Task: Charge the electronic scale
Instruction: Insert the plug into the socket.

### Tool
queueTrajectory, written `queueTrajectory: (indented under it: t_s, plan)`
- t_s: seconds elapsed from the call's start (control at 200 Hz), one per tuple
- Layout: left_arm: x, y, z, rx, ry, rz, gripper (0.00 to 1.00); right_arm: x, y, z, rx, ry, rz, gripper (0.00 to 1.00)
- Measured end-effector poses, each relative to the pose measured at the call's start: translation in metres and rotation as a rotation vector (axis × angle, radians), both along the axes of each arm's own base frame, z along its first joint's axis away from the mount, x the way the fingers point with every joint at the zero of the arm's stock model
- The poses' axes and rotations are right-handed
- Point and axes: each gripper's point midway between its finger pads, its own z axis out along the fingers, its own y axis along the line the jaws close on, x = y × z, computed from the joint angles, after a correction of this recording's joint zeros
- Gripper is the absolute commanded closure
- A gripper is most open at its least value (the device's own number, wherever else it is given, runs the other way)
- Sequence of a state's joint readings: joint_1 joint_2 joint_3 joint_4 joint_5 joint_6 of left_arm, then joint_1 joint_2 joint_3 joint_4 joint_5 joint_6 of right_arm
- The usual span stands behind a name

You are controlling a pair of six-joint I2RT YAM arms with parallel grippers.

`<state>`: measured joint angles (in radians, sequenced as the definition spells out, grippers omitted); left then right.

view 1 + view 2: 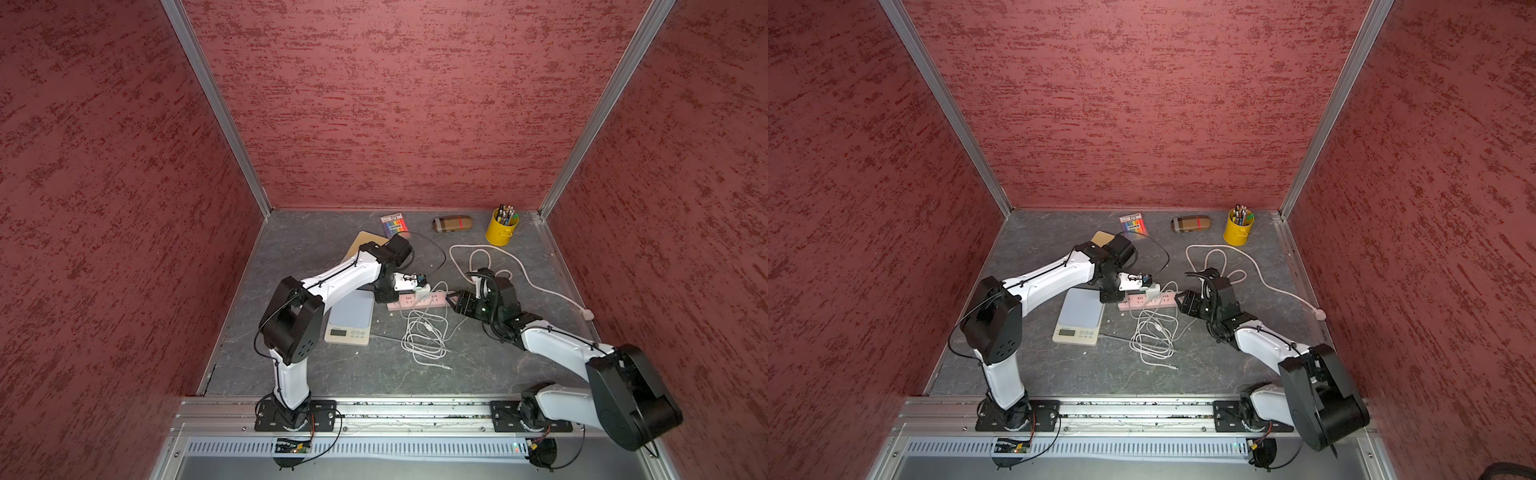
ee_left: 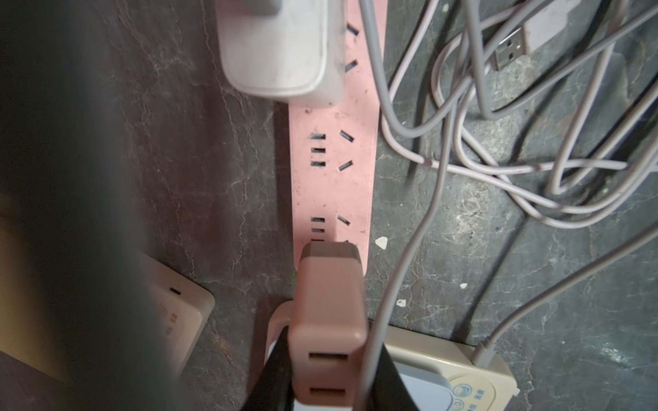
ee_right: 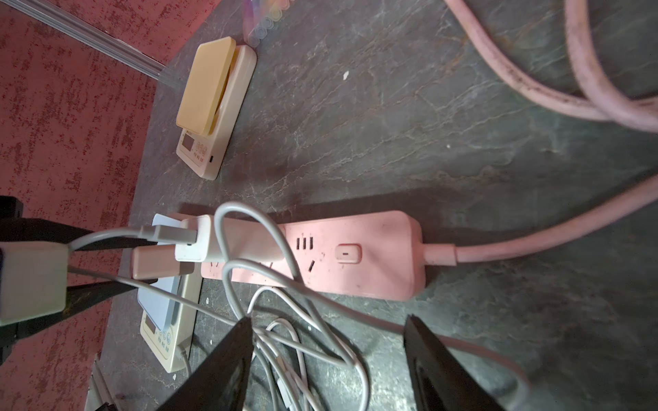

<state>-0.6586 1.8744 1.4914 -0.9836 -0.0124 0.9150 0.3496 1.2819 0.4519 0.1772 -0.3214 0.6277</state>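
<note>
The electronic scale [image 1: 348, 320] with a pale blue platform lies under my left forearm, and a grey cable is plugged into its side [image 2: 484, 350]. The pink power strip [image 1: 415, 302] lies to its right and carries a white charger [image 3: 194, 238] with a USB cable in it. My left gripper [image 2: 331, 356] is shut on a pinkish charger adapter [image 2: 327, 306], held over the strip's [image 2: 334, 170] end sockets. Off the strip's switch end, my right gripper [image 3: 327, 320] hangs open and empty over the tangled white cables [image 1: 424, 336].
A second scale [image 3: 210, 103] with a yellowish top sits behind the left arm. A marker pack [image 1: 394, 224], a glasses case [image 1: 452, 223] and a yellow pencil cup [image 1: 502, 227] line the back wall. The strip's thick pink cord [image 1: 519, 266] loops at the right.
</note>
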Motion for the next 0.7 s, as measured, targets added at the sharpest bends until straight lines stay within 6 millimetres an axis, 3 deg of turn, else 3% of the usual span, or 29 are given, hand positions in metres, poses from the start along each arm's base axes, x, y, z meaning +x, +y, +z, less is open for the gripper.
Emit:
queueTrajectory:
  t_s: [0.265, 0.701]
  plan:
    - [0.012, -0.009, -0.001, 0.013, -0.020, -0.040, 0.98, 0.000, 0.003, -0.002, 0.011, 0.003, 0.013, 0.31]
    - [0.009, -0.013, -0.001, 0.031, -0.029, -0.084, 1.00, -0.001, 0.004, -0.005, 0.018, 0.015, 0.025, 0.31]
